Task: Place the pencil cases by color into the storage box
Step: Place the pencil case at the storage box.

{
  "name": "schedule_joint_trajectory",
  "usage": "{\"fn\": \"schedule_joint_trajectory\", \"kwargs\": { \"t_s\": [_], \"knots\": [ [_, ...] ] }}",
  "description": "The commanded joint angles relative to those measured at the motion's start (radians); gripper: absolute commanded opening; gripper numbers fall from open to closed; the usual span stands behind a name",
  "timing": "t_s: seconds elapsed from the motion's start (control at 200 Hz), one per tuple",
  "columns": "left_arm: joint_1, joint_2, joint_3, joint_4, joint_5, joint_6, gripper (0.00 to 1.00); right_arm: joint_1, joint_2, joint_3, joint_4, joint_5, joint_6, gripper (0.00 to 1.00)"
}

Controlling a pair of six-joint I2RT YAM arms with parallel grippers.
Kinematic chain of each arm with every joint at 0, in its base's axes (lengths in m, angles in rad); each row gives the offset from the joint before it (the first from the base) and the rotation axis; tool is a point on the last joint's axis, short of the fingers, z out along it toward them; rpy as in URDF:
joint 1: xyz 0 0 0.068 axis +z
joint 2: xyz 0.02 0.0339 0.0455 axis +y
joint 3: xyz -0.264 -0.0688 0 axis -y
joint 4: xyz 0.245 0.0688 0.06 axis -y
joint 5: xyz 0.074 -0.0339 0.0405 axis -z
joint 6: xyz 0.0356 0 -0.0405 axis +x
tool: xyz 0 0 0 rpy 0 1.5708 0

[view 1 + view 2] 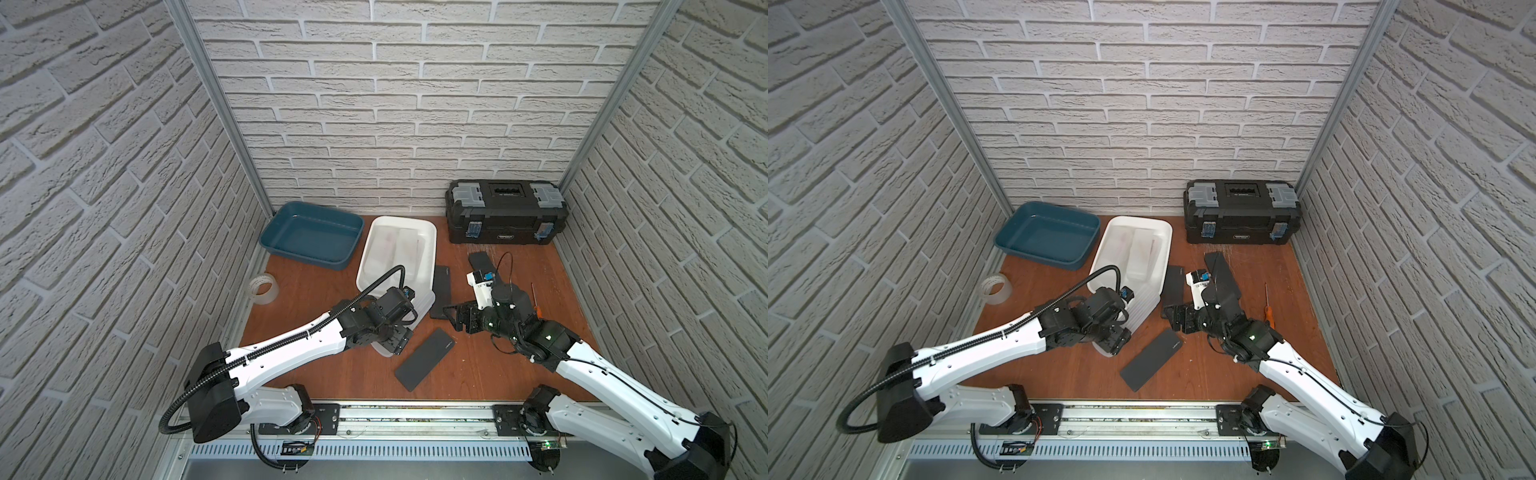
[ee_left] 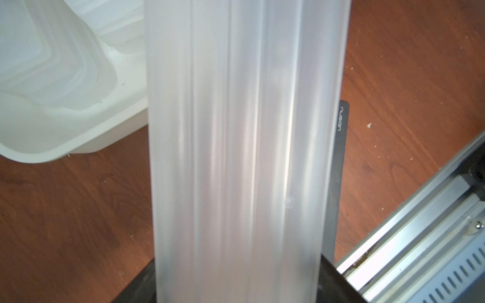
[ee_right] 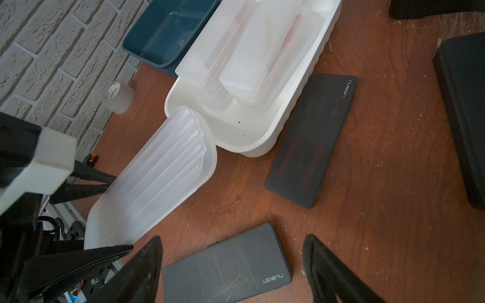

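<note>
**Left gripper** (image 3: 123, 212): clenched on one short end of a frosted translucent white plastic pencil case (image 3: 157, 173). In the right wrist view one finger is seen on each long side edge. The case appears to be carried clear of the brown wooden tabletop (image 1: 498, 374), tilted, with its free end higher.

**Axis:** in both top views the held case runs from the gripper up and slightly right, toward centre frame. It is aimed at the near short end of the long white plastic tub (image 1: 430, 249). The free end is at the tub's near rim; whether it touches or is just above cannot be told. Further frosted cases (image 3: 249, 60) are seen lying lengthwise inside that tub.

**Judgement:** case axis is turned clockwise from tub axis. A carry forward and a lowering seem called for, with some turning.

**Right gripper** (image 3: 231, 251): released, jaws spread, nothing between them. It hangs over a thin matte black rectangular pencil case (image 1: 424, 359) at lower centre, whose axis runs lower left to upper right.

**Around it:**
- A second black case (image 1: 441, 286) lies just beside the white tub's right wall.
- A teal plastic tub (image 1: 307, 258) stands upper left of the white one and appears empty. It is judged to be the place for the black cases.
- The right arm is nearer the black cases; the left arm is nearer both tubs.
</note>
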Motion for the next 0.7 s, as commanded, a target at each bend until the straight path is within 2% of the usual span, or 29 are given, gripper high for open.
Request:
{"fn": "schedule_joint_trajectory", "kwargs": {
  "t_s": [0.0,0.455,0.695],
  "knots": [
    [0.039,0.019,0.051,-0.028,0.014,0.023,0.73,-0.002,-0.017,0.0,-0.006,0.025,-0.022,0.84],
    [0.345,0.257,0.346,-0.079,0.15,0.06,0.73,-0.002,-0.072,-0.017,-0.024,0.051,-0.049,0.84],
    [0.457,0.415,0.535,-0.106,0.198,0.065,0.74,-0.002,-0.084,-0.03,-0.01,0.05,-0.057,0.84]
  ]
}}
